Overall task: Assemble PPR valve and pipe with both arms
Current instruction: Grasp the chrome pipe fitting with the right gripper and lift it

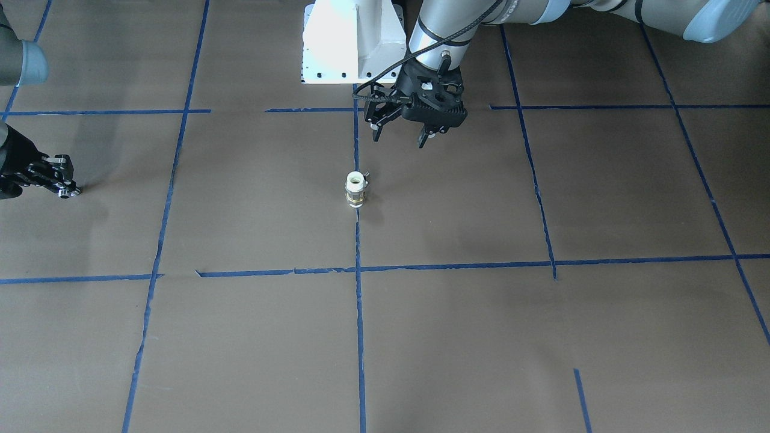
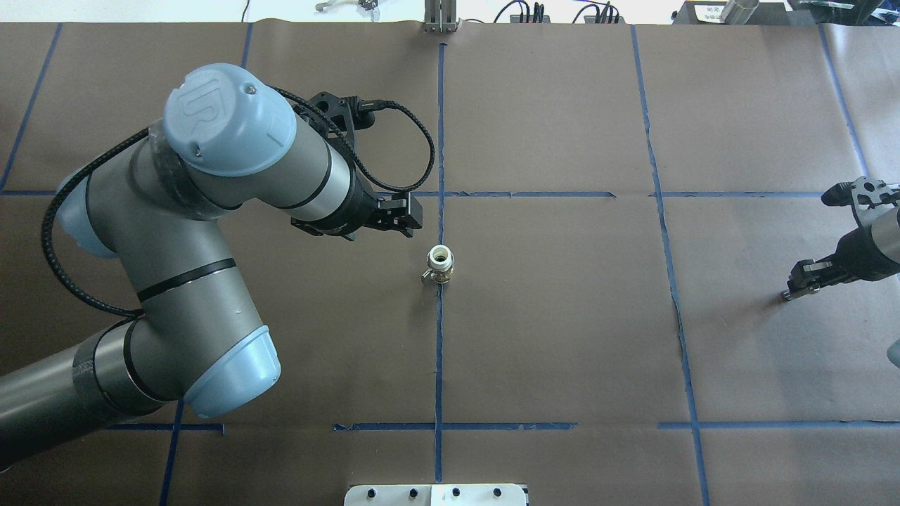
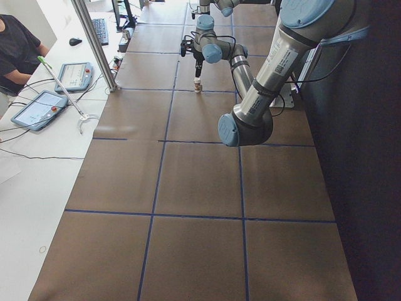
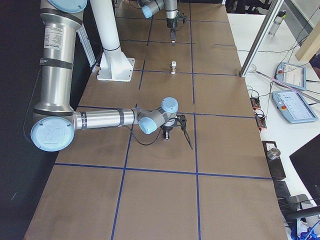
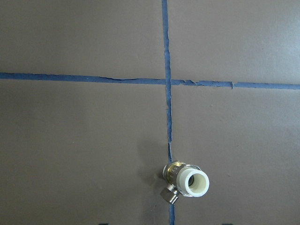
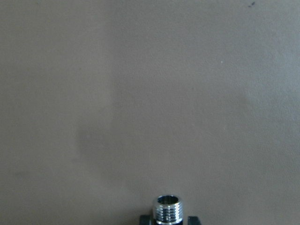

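Standing upright: one pipe point(image 1: 355, 189); one PPR valve point(image 6: 167, 209), apparently in right tool point(image 2: 790, 291).

The table's paper covering point(image 1: 258, 198) was a flat brown, crossed by a grid of blue tape lines point(image 1: 358, 300). The short white plastic pipe point(image 1: 355, 188) wore a brass-grey metal band round its middle. The small threaded metal PPR valve point(image 6: 167, 211) shone chrome. The left gripper point(image 1: 400, 139) and right gripper point(image 2: 791, 294) were black. The left arm point(image 2: 176, 232) was matt grey with pale blue joint caps, the base plate point(image 1: 352, 42) white.
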Available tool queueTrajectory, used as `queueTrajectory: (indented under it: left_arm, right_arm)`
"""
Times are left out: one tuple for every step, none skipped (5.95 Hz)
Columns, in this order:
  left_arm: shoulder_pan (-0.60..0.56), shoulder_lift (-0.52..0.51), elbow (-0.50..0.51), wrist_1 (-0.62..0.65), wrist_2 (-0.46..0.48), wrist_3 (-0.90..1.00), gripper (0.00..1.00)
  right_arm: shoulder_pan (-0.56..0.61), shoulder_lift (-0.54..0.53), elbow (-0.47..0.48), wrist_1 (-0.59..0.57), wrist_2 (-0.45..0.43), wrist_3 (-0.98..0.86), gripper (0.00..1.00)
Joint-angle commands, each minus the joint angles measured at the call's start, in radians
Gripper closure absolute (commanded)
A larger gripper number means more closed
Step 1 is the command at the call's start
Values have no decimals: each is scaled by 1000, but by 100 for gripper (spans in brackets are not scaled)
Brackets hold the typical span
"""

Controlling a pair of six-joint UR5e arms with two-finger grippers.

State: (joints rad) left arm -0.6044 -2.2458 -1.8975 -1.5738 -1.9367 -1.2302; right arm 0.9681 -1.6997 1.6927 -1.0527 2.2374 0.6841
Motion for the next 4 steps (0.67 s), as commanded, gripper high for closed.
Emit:
queueTrajectory:
  left_arm:
    - [0, 0, -2, -2, 1, 0, 16]
    - [-3, 0, -6, -8, 1, 0, 16]
    - [-14, 6, -41, -6, -1, 0, 16]
    - [-14, 65, -88, -12, -1, 1, 16]
  right_arm:
    - [0, 3, 34, 0, 10, 2, 100]
    - [0, 5, 107, -15, 8, 27, 100]
    - [1, 76, 151, -30, 27, 161, 100]
    - [-11, 203, 162, -65, 28, 359, 100]
